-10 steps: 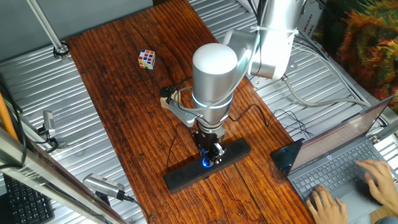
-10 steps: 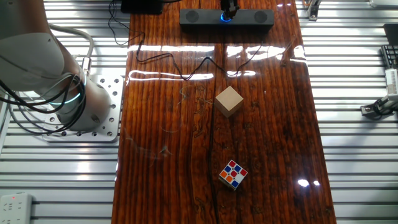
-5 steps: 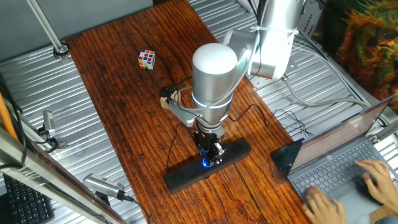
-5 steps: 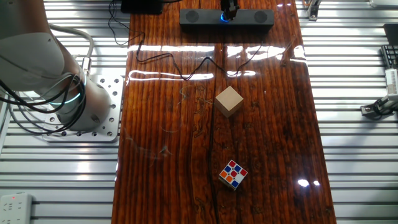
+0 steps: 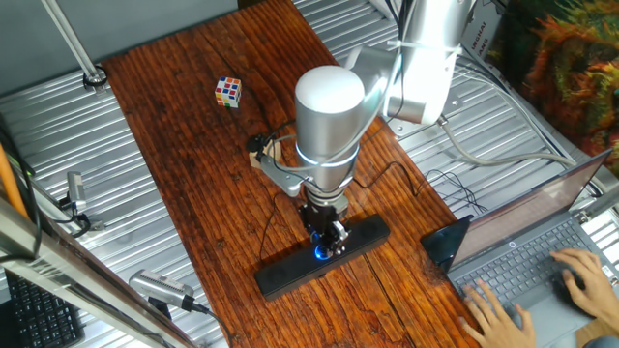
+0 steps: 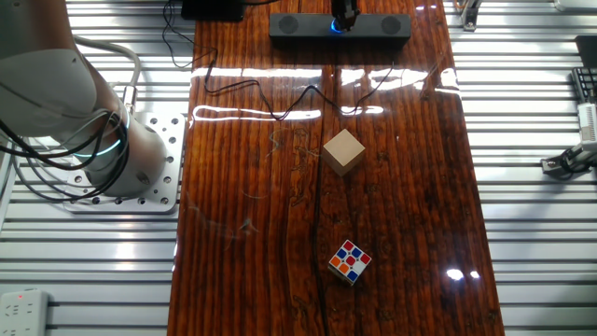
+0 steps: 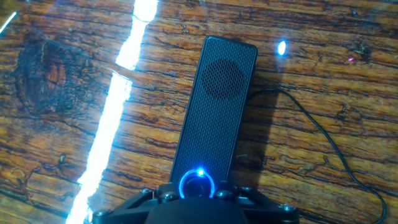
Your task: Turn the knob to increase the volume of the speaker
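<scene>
While the arm stood nearly upright over the near end of the wooden table (image 5: 184, 126), its gripper (image 5: 327, 239) was down on the speaker (image 5: 290, 272), right at the middle of the bar where the knob (image 5: 320, 253) glowed blue. From the hand view the knob (image 7: 198, 185) sat at the bottom edge of the picture, with the dark gripper housing spread just below it and the mesh face of the speaker (image 7: 214, 106) running away up the frame. The fingers themselves were out of sight there, and from the fixed cameras they were too small and dark to read, so I could not tell whether they were closed on the dial or only poised around it.

The speaker lay loose across the table's end, its thin cable (image 7: 323, 137) trailing off to the side. That looked to me like the weak point: if the wrist twisted with the fingers off centre, or pressed down hard, the whole bar might swivel or skid on the glossy wood instead of the dial turning. A light grip could also slip round the smooth ring and leave the volume unchanged.

A wooden block (image 6: 343, 151) and a puzzle cube (image 6: 350, 261) sat well apart from the work. Someone's hands were typing on a laptop (image 5: 542, 253) beside the table.
</scene>
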Robot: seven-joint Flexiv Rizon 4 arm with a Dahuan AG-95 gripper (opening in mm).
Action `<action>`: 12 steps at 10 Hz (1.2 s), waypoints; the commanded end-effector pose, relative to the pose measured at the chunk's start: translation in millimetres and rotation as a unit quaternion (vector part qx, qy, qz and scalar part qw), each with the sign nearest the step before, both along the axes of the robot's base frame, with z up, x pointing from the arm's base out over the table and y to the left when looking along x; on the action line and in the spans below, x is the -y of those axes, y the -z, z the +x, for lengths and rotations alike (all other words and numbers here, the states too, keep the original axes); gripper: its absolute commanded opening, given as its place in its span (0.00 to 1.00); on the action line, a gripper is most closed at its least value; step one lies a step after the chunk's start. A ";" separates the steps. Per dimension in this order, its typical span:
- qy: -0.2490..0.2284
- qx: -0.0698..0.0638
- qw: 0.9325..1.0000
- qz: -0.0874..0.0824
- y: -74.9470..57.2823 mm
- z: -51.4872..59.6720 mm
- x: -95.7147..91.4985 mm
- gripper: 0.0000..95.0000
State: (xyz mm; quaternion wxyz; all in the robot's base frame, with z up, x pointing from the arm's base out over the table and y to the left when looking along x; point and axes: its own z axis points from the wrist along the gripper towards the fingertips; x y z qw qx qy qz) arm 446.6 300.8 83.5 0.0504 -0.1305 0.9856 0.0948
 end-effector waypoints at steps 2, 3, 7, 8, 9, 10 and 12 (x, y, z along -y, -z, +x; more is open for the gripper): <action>-0.003 -0.001 1.000 0.007 0.1 0.2 -0.9 0.40; -0.004 -0.002 1.000 0.006 0.3 0.3 -0.9 0.40; -0.006 0.000 1.000 0.010 1.5 0.5 -0.5 0.20; -0.006 0.001 1.000 0.011 1.7 0.5 -0.5 0.20; -0.007 0.001 1.000 0.010 1.7 0.5 -0.5 0.20; -0.007 0.002 1.000 0.010 1.7 0.6 -0.6 0.20; -0.008 0.003 1.000 0.011 1.7 0.6 -0.6 0.40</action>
